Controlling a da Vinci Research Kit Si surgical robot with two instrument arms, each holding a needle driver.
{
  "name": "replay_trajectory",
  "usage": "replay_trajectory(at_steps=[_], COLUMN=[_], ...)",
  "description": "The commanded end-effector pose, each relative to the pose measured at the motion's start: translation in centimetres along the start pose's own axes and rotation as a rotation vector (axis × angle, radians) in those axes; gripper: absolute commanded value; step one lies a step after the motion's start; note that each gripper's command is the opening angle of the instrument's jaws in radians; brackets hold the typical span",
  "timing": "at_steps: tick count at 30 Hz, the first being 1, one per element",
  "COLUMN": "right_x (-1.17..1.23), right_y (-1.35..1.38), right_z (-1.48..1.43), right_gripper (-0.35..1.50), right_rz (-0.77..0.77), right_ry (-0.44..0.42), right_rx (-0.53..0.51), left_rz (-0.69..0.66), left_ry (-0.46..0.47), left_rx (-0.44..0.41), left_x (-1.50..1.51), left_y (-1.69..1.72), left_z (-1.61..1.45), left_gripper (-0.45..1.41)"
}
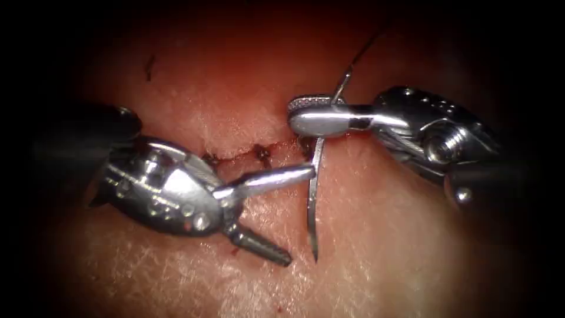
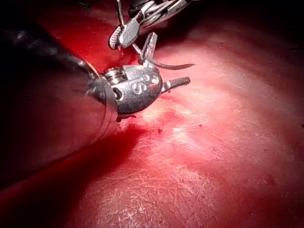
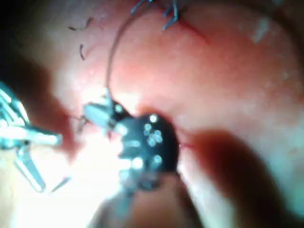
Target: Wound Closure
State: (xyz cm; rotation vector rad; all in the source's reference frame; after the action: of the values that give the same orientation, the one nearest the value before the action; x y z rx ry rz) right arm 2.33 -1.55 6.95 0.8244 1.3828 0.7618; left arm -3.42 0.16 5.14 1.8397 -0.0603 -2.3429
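The needle, a thin curved sliver of bright steel, hangs free of the tissue in the endoscope view, its sharp point low over the pale, finely creased skin. The right tool has its smooth, rounded jaws closed on the needle near the swaged end, where the dark thread leaves it and runs up into shadow. The cut is a short ragged line with dark flecks along its edge, just left of the needle. The left tool has its jaws spread wide and holds nothing; the upper jaw's tip reaches to the needle's shaft, though whether it touches is unclear, and the lower jaw, with a ridged gripping face, points down over the skin.

In the left wrist view, the left tool shows a rounded metal wrist on a dark shaft, jaws parted, with the needle curving between them. The right tool grips the needle's far end. A red shadow darkens the creased skin beneath.

In the right wrist view, the right tool is clamped at the needle's end, and the thread arcs away across the tissue. The left tool stands open beside it, and the needle's point shows as a small sliver.
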Motion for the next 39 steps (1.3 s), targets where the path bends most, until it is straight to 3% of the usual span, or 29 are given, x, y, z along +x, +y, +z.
replay_trajectory(at_steps=[1, 7, 13, 20, 28, 33, 39], right_x=[-0.04, 0.19, 0.30, 0.45, 0.56, 0.61, 0.60], right_y=[0.05, 0.11, 0.16, 0.32, 0.52, 0.58, 0.58], right_z=[0.00, -0.30, -0.50, -0.56, -0.50, -0.46, -0.44], right_gripper=[-0.35, -0.35, -0.35, -0.35, -0.35, -0.35, -0.35], right_rz=[-0.039, -0.405, -0.643, -0.772, -0.958, -1.041, -1.106], right_ry=[0.005, -0.011, -0.021, 0.018, 0.036, 0.046, 0.064], right_rx=[0.007, 0.022, 0.082, 0.014, -0.054, -0.070, -0.076], left_rz=[-0.015, -0.129, -0.315, -0.469, -0.501, -0.583, -0.717], left_ry=[0.000, 0.012, -0.011, -0.061, -0.127, -0.187, -0.343], left_rx=[0.001, -0.009, -0.015, -0.031, 0.021, 0.078, 0.208], left_x=[-0.06, -0.14, -0.32, -0.53, -0.79, -0.94, -1.21], left_y=[0.02, 0.08, 0.18, 0.19, 0.10, 0.09, 0.15], left_z=[0.09, 0.22, 0.38, 0.51, 0.68, 0.70, 0.73], left_gripper=[0.93, 0.93, 0.76, 0.79, 0.71, 0.64, 0.49])
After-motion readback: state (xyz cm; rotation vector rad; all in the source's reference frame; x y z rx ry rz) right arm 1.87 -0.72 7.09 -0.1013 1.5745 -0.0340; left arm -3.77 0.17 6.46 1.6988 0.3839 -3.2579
